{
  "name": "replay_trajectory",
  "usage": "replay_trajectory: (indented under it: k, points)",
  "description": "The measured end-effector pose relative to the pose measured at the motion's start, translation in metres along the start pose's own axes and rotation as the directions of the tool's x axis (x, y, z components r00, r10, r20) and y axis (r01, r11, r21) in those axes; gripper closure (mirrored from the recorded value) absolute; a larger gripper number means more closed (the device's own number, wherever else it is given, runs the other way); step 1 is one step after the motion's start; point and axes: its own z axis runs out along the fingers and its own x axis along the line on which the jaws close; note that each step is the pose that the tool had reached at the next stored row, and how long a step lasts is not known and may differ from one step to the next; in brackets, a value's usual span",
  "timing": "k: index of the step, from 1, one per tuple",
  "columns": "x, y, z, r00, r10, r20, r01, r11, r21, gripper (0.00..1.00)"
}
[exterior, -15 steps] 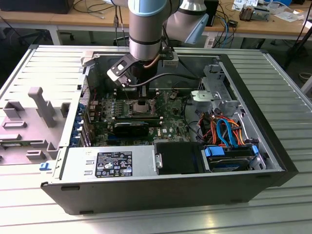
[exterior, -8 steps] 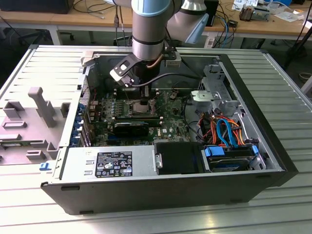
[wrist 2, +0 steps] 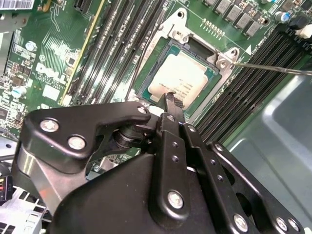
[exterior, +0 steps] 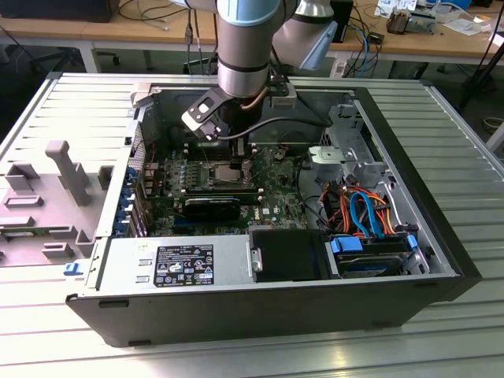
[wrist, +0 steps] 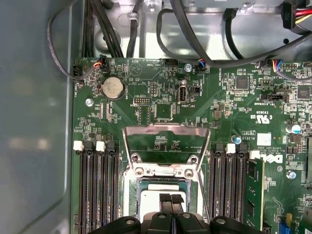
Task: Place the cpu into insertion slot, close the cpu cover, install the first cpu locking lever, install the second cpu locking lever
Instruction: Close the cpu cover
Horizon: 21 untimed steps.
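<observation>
Gripper (wrist: pixel 171 199) clenched, jaws together w/ nothing visible between them, poised right over the cpu (wrist 2: pixel 178 80); can't tell if it touches the chip's top; cpu lies in the slot (wrist 2: pixel 218 57), grey top up, looks level w/ its edges inside the rim; in the exterior view that spot is near frame centre, a little toward the exterior view's left, under the arm (exterior: pixel 244 47); cover (wrist: pixel 165 129) tipped up open on its hinge just beyond the cpu, board (wrist: pixel 234 112) showing thru its cut-out; one thin lever (wrist 2: pixel 273 68) swung out from a slot corner, across the RAM slots (wrist 2: pixel 273 46); my read: placing is about done, cover & levers not yet; step in hand = settling & confirming the seat; to do it well, no real downward force on the chip, since the contacts below prob. bend easily; check it sits flat, not riding the rim at any corner; any touch should be light & on the lid's middle, not an edge, else it could tip; move straight up/down only, no sideways drag; keep the gripper's body clear of the cover's free edge & the lever, both near; a knock could drop the cover onto a chip that's askew.
</observation>
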Motion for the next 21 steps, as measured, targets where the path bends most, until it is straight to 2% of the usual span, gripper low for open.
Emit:
replay_trajectory:
  k: [3, 7, 11, 13, 17, 20, 21]
  points:
    - [-0.0002, 0.0029, -0.0008, 1.0, -0.003, 0.0003, 0.003, 1.0, 0.0001, 0.89]
    - [-0.0003, 0.0108, -0.0041, 1.0, -0.006, 0.0003, 0.006, 1.0, 0.0002, 0.89]
    - [-0.0002, 0.0126, -0.0221, 1.0, -0.01, 0.0003, 0.01, 1.0, 0.0001, 0.89]
    - [-0.0002, 0.0125, -0.0283, 0.9999, -0.011, 0.0004, 0.011, 0.9999, 0.0001, 0.89]
    - [-0.0001, 0.0123, -0.0371, 0.9999, -0.015, 0.0005, 0.015, 0.9999, 0.0002, 0.89]
    - [-0.0003, 0.0181, -0.0372, 0.9999, -0.017, 0.0001, 0.017, 0.9999, 0.0044, 0.89]
    - [-0.0004, 0.0227, -0.0373, 0.9998, -0.018, 0.0001, 0.018, 0.9998, 0.0075, 0.89]
